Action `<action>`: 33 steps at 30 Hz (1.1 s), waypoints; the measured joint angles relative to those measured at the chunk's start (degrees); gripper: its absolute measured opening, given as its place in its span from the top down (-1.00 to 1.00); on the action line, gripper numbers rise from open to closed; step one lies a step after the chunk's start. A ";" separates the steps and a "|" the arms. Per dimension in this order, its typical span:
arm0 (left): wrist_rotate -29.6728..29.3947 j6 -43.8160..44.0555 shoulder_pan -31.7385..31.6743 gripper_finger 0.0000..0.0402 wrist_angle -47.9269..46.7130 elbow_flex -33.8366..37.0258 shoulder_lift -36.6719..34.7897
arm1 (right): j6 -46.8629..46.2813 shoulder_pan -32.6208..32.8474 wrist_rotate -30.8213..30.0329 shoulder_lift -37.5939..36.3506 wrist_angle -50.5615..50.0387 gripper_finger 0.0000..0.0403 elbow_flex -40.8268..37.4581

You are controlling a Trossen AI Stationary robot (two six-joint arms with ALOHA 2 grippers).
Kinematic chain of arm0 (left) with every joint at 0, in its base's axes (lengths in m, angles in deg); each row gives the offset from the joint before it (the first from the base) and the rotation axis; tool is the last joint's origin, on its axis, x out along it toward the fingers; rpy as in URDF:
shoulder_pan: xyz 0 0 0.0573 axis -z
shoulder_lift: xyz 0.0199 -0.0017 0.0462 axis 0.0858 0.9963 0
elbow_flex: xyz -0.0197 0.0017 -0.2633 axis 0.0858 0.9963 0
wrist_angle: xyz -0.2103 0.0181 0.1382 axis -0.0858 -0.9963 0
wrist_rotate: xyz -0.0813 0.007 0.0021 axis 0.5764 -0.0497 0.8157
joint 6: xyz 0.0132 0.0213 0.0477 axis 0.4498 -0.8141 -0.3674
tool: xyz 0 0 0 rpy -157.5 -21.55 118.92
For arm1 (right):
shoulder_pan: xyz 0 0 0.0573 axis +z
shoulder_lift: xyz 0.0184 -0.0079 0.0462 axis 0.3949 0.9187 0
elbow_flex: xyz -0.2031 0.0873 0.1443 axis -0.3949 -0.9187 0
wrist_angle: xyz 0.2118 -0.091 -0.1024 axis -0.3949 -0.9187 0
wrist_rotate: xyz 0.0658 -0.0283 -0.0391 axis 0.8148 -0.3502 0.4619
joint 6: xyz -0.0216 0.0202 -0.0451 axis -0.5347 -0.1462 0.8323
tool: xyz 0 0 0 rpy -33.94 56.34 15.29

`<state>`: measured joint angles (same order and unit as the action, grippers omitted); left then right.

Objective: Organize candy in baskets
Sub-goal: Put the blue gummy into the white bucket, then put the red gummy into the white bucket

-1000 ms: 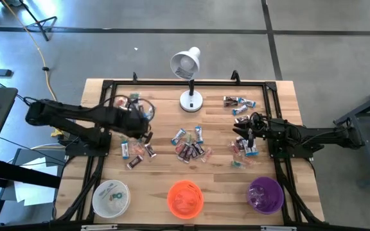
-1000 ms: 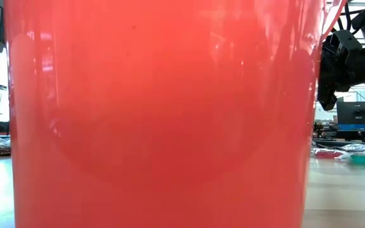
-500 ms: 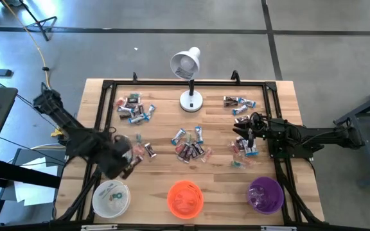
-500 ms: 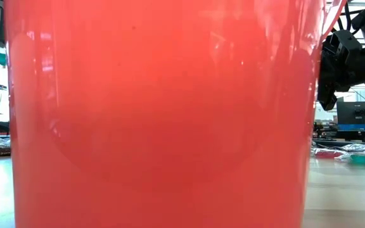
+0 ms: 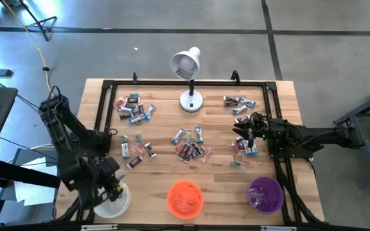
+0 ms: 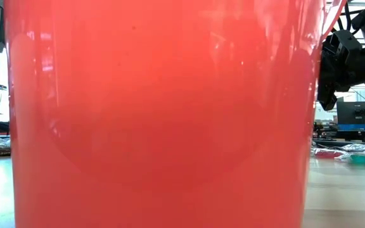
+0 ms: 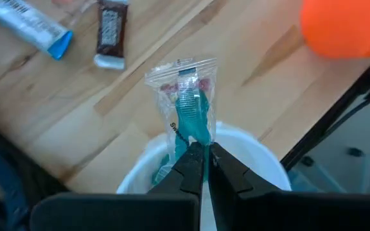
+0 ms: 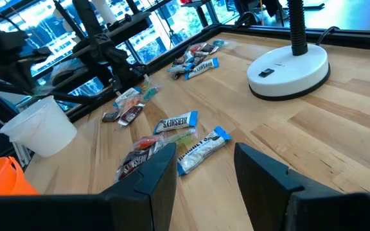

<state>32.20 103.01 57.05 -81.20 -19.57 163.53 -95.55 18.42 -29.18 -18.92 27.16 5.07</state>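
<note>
Taking the white basket (image 5: 113,199) as the landmark: the left gripper (image 7: 203,156) hangs right over its rim, fingers pinched together on a clear candy packet (image 7: 186,102) with a teal and red sweet inside. The packet stands on end, its long axis running straight out from the fingertips, its far end over the bare wooden table (image 5: 166,131); small print runs along its length, too fine to read. Just beyond the white basket lie a dark brown bar (image 7: 111,35) whose wrapper shows a pale block of fine print and a blue-ended silver candy (image 7: 27,24) showing a barcode. The orange basket (image 5: 185,197) sits beside the white one, the purple basket (image 5: 265,195) beyond that. Well away from the white basket, on the purple basket's side, the right gripper (image 8: 204,168) hovers with its fingers apart, holding nothing, above a scatter of candies (image 8: 175,138); one silver-and-blue wrapper (image 8: 176,122) there reads HERSHEY'S, lying flat. The white lamp (image 5: 188,77) stands at the table's far edge.
</note>
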 joint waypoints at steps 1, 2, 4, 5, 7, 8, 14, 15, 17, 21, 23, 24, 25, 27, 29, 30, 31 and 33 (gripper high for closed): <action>0.56 0.68 0.38 1.00 -1.46 -1.46 1.30 | -0.02 0.02 0.00 0.02 0.00 0.25 0.02; 1.24 1.48 0.70 1.00 -2.73 -2.79 2.41 | -0.02 0.00 0.00 0.01 0.02 0.25 0.01; 2.45 2.93 1.35 1.00 -4.37 -5.09 4.23 | 0.00 0.01 -0.02 0.02 0.00 0.25 0.01; 3.03 3.56 1.67 0.99 -4.53 -5.86 4.87 | -0.01 0.00 -0.01 0.01 0.01 0.25 0.01; 4.13 5.13 2.20 0.99 -4.51 -6.89 6.00 | -0.01 0.00 -0.01 0.01 0.01 0.25 0.01; 4.67 6.05 2.50 0.97 -4.40 -7.26 6.57 | -0.02 0.00 -0.02 0.02 0.01 0.25 0.01; 6.03 10.03 3.52 0.77 -3.76 -8.18 8.53 | -0.01 0.01 0.00 0.02 0.00 0.25 0.01; 5.83 10.24 3.52 0.72 -3.71 -8.28 8.60 | 0.00 0.00 -0.02 0.02 0.01 0.25 0.01; 5.75 10.24 3.52 0.62 -3.68 -8.32 8.60 | 0.00 0.00 -0.01 0.01 0.00 0.25 0.01; 5.53 8.30 3.46 0.46 -3.95 -8.32 8.60 | -0.01 0.01 0.00 0.02 0.00 0.25 0.01; 4.94 7.22 3.15 0.44 -5.37 -8.32 8.59 | -0.01 0.01 -0.01 0.01 0.00 0.25 0.01; 4.44 6.96 2.90 0.43 -6.45 -8.32 8.50 | -0.02 0.00 -0.01 0.02 0.00 0.25 0.00; 3.71 6.61 2.67 0.43 -7.34 -8.32 8.26 | -0.01 0.01 -0.01 0.01 0.02 0.25 0.01; 1.10 5.54 2.05 0.43 -8.56 -8.32 7.17 | -0.02 0.01 0.00 0.02 0.00 0.25 0.01; -1.26 3.59 1.13 0.43 -10.26 -8.34 5.88 | -0.01 0.02 -0.01 0.02 0.01 0.25 0.01; -2.14 2.20 0.48 0.43 -11.07 -8.34 5.35 | -0.01 0.01 -0.01 0.01 0.01 0.25 0.02; -3.05 0.55 -0.40 0.43 -12.00 -8.34 4.81 | 0.00 0.00 -0.02 0.02 0.00 0.25 0.00; -4.57 -2.98 -2.49 0.43 -14.00 -8.34 3.88 | -0.02 0.00 -0.02 0.02 0.00 0.25 0.02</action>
<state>27.62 100.04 54.57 -95.20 -27.90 167.41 -95.57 18.42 -29.20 -18.90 27.16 5.10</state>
